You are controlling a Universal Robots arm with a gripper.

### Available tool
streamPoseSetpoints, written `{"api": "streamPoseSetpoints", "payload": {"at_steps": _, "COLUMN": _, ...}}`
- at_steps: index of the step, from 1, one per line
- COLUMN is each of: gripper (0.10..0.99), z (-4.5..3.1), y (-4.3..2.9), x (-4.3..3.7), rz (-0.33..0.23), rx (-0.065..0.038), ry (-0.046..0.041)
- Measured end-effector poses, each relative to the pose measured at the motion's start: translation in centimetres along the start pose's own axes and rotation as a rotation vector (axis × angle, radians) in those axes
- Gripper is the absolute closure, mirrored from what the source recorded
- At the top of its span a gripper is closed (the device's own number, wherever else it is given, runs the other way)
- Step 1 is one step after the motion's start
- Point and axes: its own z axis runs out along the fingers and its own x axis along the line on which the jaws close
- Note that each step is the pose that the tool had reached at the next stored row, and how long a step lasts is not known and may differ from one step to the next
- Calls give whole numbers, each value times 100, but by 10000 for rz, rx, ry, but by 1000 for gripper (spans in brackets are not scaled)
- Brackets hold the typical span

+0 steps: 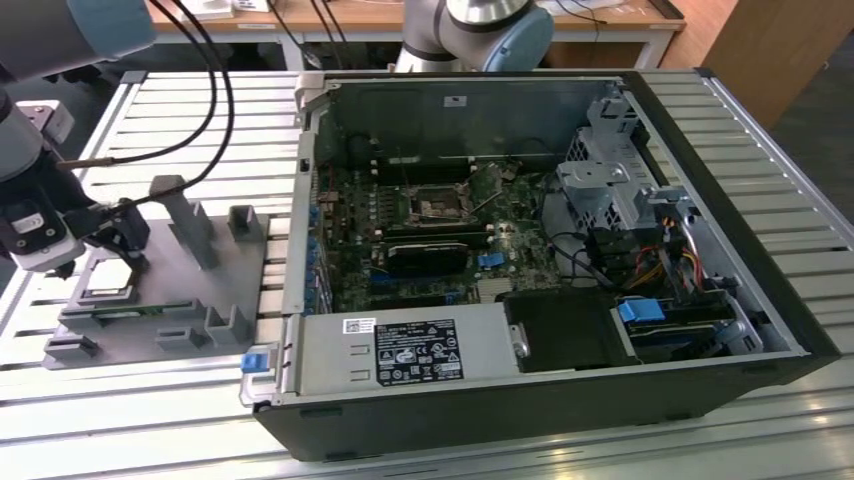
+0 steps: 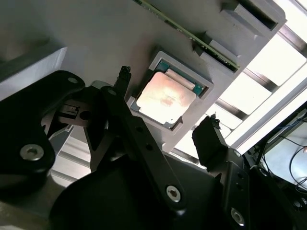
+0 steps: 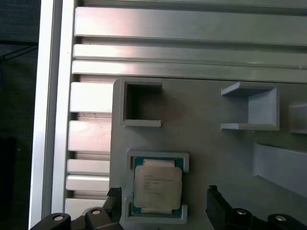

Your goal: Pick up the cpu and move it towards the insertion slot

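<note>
1. The gripper (image 2: 168, 97) hung over the grey holder (image 1: 174, 320), its fingers spread wide and gripping nothing.
2. The cpu (image 3: 157, 187) lay flat in a square recess of that holder. In both wrist views it sat between the two fingertips, seemingly untouched.
3. The pick-up step appeared to be in hand, with the grasp not yet made.
4. The insertion slot (image 1: 438, 205) sat inside the open computer case (image 1: 561, 410), well apart from the cpu, toward the exterior view's right.
5. A grasp would likely call for an even squeeze on opposite edges, then a straight lift clear of the recess walls.
</note>
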Motion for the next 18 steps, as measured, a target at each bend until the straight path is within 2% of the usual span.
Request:
{"api": "streamPoseSetpoints", "payload": {"at_steps": 10, "gripper": 294, "z": 106, "y": -3, "x": 8, "rz": 106, "rx": -7, "ry": -3}}
{"api": "streamPoseSetpoints", "payload": {"at_steps": 12, "gripper": 306, "z": 118, "y": -3, "x": 12, "rz": 107, "rx": -13, "ry": -2}}
{"api": "streamPoseSetpoints", "payload": {"at_steps": 13, "gripper": 376, "z": 122, "y": -3, "x": 15, "rz": 107, "rx": -18, "ry": -4}}
{"api": "streamPoseSetpoints", "payload": {"at_steps": 18, "gripper": 376, "z": 141, "y": -3, "x": 36, "rz": 106, "rx": -43, "ry": -6}}
